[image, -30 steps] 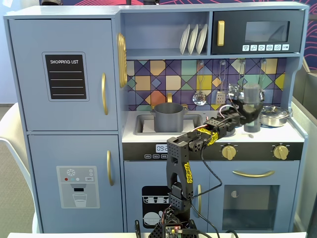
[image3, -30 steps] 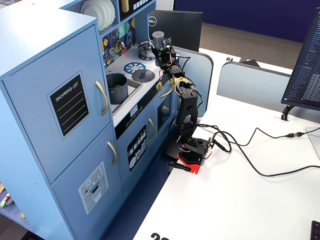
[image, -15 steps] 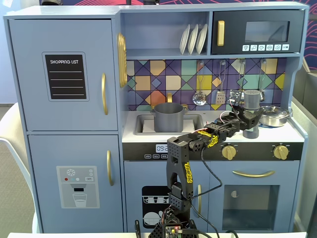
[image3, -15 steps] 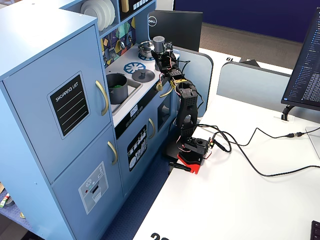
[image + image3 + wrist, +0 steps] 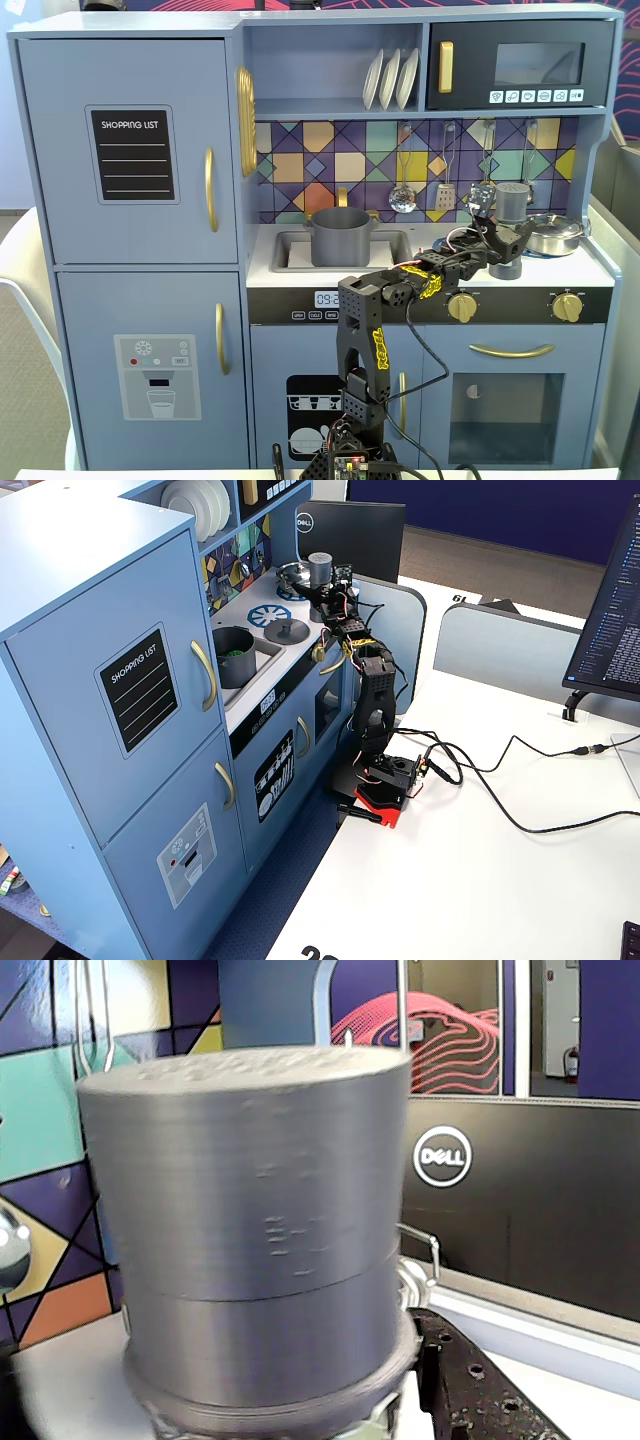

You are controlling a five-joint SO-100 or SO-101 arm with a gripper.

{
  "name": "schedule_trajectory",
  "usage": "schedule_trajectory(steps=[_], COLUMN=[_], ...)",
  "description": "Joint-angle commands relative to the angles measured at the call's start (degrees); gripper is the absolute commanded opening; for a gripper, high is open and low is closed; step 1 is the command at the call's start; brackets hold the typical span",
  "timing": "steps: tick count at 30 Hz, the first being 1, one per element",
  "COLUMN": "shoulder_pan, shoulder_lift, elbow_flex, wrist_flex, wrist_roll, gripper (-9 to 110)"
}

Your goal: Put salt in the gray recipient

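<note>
The salt (image 5: pixel 512 203) is a tall gray cylinder standing upright on the counter at the right end of the toy kitchen, and also shows in a fixed view (image 5: pixel 320 565). It fills the wrist view (image 5: pixel 250 1210), slightly blurred. My gripper (image 5: pixel 508 250) sits around its lower part with the jaws loosened, and one black finger (image 5: pixel 470 1385) shows beside the base. The gray recipient (image 5: pixel 341 240) stands in the sink to the left, well apart from the gripper, with something green inside it (image 5: pixel 232 660).
A shiny steel pan (image 5: pixel 552 235) sits just right of the salt. A flat gray lid with a knob (image 5: pixel 286 630) lies on the stove ring. Utensils (image 5: pixel 404 195) hang on the tiled back wall. A Dell monitor (image 5: pixel 350 535) stands behind the kitchen's right side.
The salt came down from a raised position onto the counter and now stands still. The gripper has sunk a little lower along it.
</note>
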Motion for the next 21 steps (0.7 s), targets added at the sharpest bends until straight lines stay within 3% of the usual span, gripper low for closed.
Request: schedule_trajectory(steps=[1, 5, 6, 8, 9, 12, 15, 17, 21], shoulder_pan=[1.6, 3.0, 2.5, -1.4, -4.0, -16.6, -30.8, -39.4, -47.1], shoulder_lift=[8.0, 25.8, 32.1, 45.5, 51.8, 65.3, 71.9, 74.5, 78.7], elbow_flex=[2.8, 16.2, 20.1, 24.8, 25.4, 22.8, 21.7, 24.7, 40.1], wrist_flex=[-0.1, 8.7, 13.9, 28.3, 37.5, 64.5, 84.0, 91.4, 91.7], wrist_roll=[-1.1, -6.9, -9.1, -10.0, -9.5, -5.7, -5.6, -4.3, -5.9], gripper=[58, 44, 37, 6, 0, 0, 0, 0, 0])
